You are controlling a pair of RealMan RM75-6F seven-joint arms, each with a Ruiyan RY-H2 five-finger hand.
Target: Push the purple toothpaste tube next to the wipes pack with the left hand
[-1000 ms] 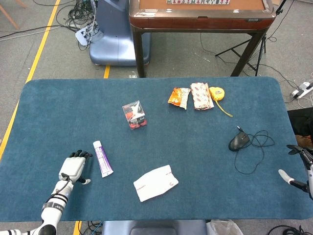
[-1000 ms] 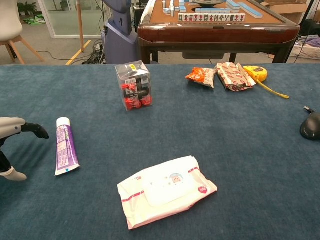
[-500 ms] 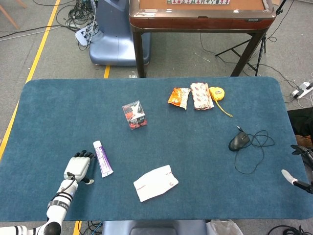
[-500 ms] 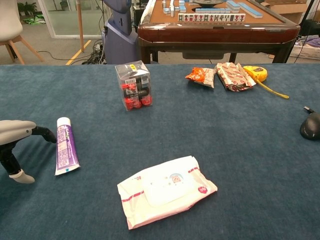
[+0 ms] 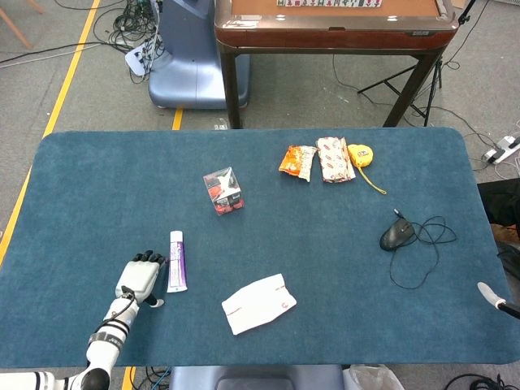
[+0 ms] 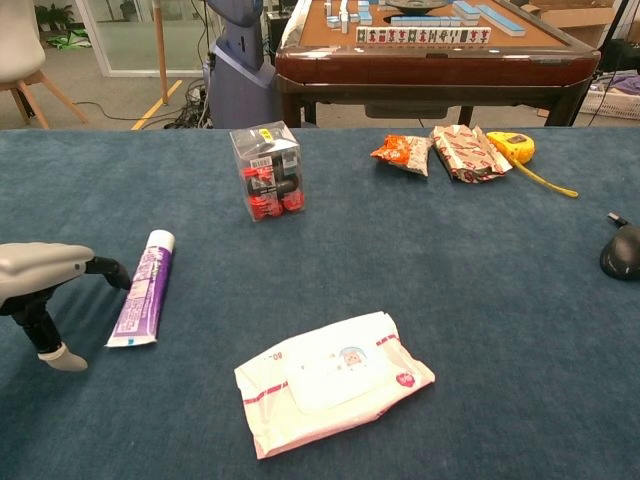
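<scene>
The purple toothpaste tube (image 6: pixel 143 287) lies flat on the blue table (image 6: pixel 480 280), well left of the wipes pack (image 6: pixel 335 379). The left robot hand (image 6: pixel 40 277) holds nothing, fingers apart, fingertips at the tube's left side. Light and round-bodied, the tube will likely pivot or roll; pressing mid-body should slide it straight.

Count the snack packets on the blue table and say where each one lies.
2: the orange packet and the red-and-white packet lie side by side at the far edge, the yellow tape measure just right of them. None looks hidden.
</scene>
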